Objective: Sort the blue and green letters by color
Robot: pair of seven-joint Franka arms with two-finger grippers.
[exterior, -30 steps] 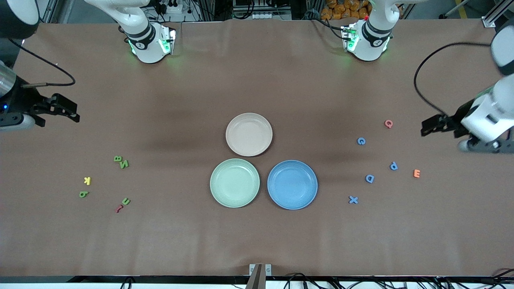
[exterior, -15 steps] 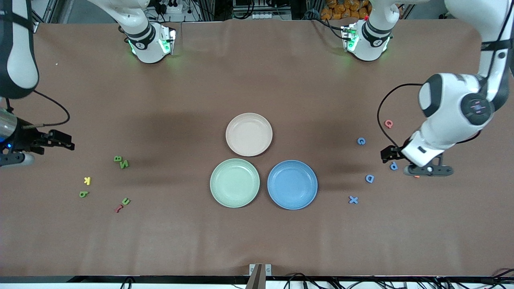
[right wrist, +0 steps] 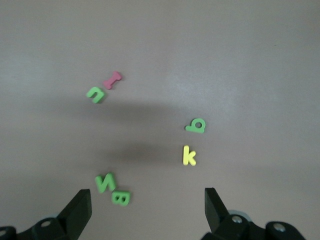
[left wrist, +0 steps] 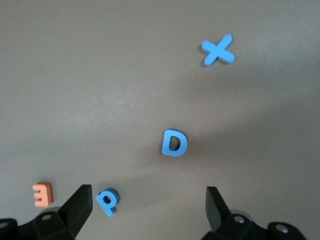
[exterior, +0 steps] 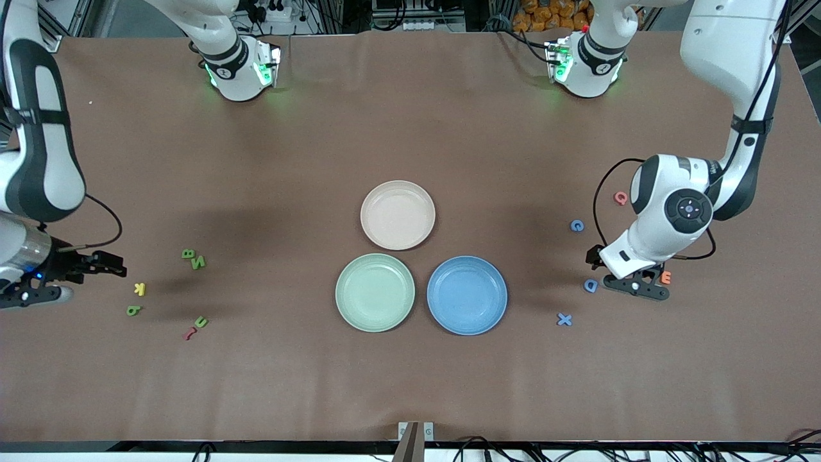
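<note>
**Both end effectors open above the letter clusters**

My left end effector (left wrist: 145, 210) hung over the blue cluster at the left arm's end of the table (exterior: 410, 128), its fingers spread wide and gripping nothing. In the left wrist view the blue P (left wrist: 107, 201) lay just inside one finger, with the blue D (left wrist: 174, 143) close by and the blue X (left wrist: 218, 49) farther out. In the front view my left wrist hid the P. The D (exterior: 590, 285) lay just beside the end effector (exterior: 635, 287), the X (exterior: 564, 319) nearer the front camera, and the blue C (exterior: 576, 225) farther from it. An orange E (exterior: 666, 277) and a pink Q (exterior: 620, 197) lay among them.

My right end effector (right wrist: 147, 210) hovered over the right arm's end of the table, also fully open and empty. The green letters lay near it: the B (exterior: 187, 253) and the N (exterior: 199, 262) touching each other, the small b (exterior: 133, 310) and the u (exterior: 201, 321) nearer the front camera. A yellow K (exterior: 139, 289) lay close to the b, and a dark red squiggle (exterior: 190, 333) just beside the u.

At the table's middle sat three plates, all empty: a beige plate (exterior: 397, 215) farthest from the front camera, with a green plate (exterior: 375, 292) and a blue plate (exterior: 467, 295) side by side nearer to it.
</note>
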